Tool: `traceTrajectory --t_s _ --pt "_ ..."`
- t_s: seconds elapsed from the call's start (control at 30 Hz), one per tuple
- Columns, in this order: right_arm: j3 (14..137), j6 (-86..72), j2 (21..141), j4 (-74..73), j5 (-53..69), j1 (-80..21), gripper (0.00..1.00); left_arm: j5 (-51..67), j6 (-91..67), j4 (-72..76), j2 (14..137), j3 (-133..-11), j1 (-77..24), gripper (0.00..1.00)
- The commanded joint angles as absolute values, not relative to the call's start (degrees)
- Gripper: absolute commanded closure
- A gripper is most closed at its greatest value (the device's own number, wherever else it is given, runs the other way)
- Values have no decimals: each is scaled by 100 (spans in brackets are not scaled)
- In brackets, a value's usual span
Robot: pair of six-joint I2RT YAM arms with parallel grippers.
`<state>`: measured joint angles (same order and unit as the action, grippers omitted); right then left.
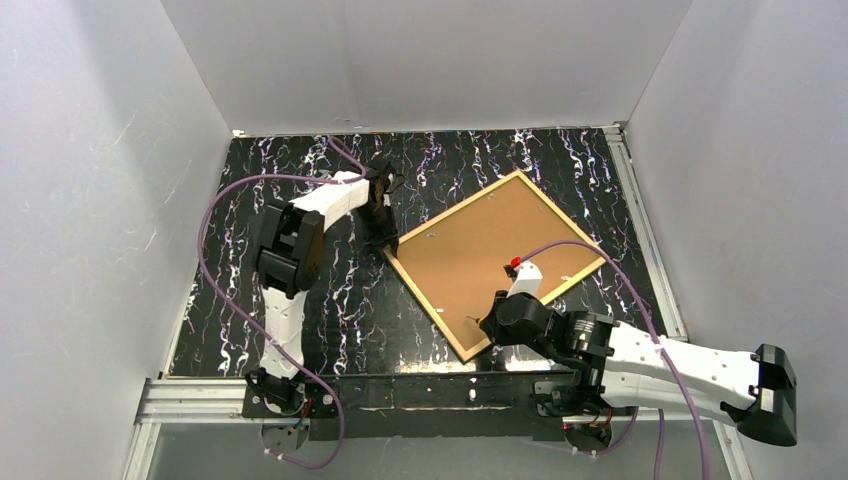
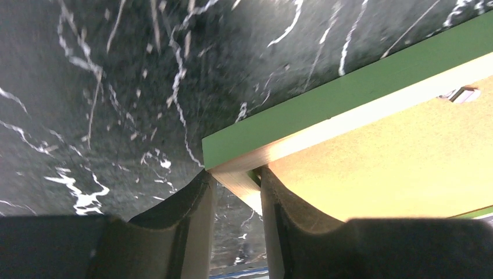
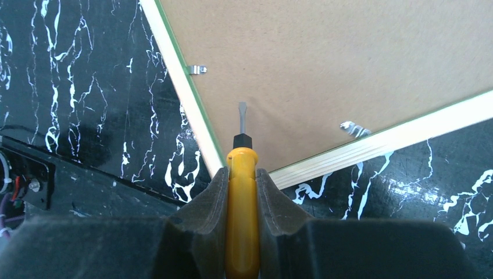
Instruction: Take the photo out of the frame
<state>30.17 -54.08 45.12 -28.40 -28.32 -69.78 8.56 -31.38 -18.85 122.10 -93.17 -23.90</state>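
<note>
The frame (image 1: 451,211) lies face down and skewed on the black marbled table, so its brown backing board (image 1: 485,255) faces up. The photo is hidden beneath the board. My left gripper (image 2: 235,174) is shut on the frame's left corner, one finger on the green outer side (image 2: 325,104) and one on the board side. In the top view the left gripper (image 1: 380,232) sits at that corner. My right gripper (image 3: 240,171) is shut on a yellow-handled screwdriver (image 3: 242,221), whose flat tip (image 3: 241,113) hovers over the board just inside the frame's near corner (image 3: 372,145).
Small metal tabs (image 3: 199,70) (image 3: 352,128) sit at the board's edge against the frame rails. White walls close in the table on three sides. A metal rail (image 1: 200,395) runs along the near edge, and purple cables (image 1: 215,210) loop from both arms.
</note>
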Motion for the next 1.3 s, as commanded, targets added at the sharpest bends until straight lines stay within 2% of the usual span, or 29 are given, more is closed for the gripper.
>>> traceTrajectory --t_s 0.0,0.2,0.37,0.6,0.77,1.0,1.13,1.27 --pt "3423 -5174 4930 -2425 -2825 -6979 99 405 -1927 -2816 12730 -10000 -2443 100" --pt "3854 -4956 5662 -2281 -2605 -6972 99 707 -2227 -3255 13233 -10885 -2420 99" --pt "4202 -4737 6187 -2111 -2440 -6980 99 1093 -3014 -3677 13089 -10896 -2253 59" --pt "4578 -4587 6703 -2107 -2367 -6981 99 1984 -4001 -3003 11613 -9166 -2177 22" --pt "4687 -4538 6891 -2114 -2448 -6986 99 3418 -4981 -1685 11182 -7742 -2271 21" --pt "4948 -4545 7307 -2209 -2424 -6994 99 2934 -5010 -989 10671 -7099 -2448 22" --pt "5089 -4553 7510 -2267 -2516 -6996 99 2983 -5126 -967 10867 -6976 -2532 32" --pt "5216 -4540 7672 -2381 -2564 -7013 99 2927 -5119 -834 10930 -6813 -2637 48"
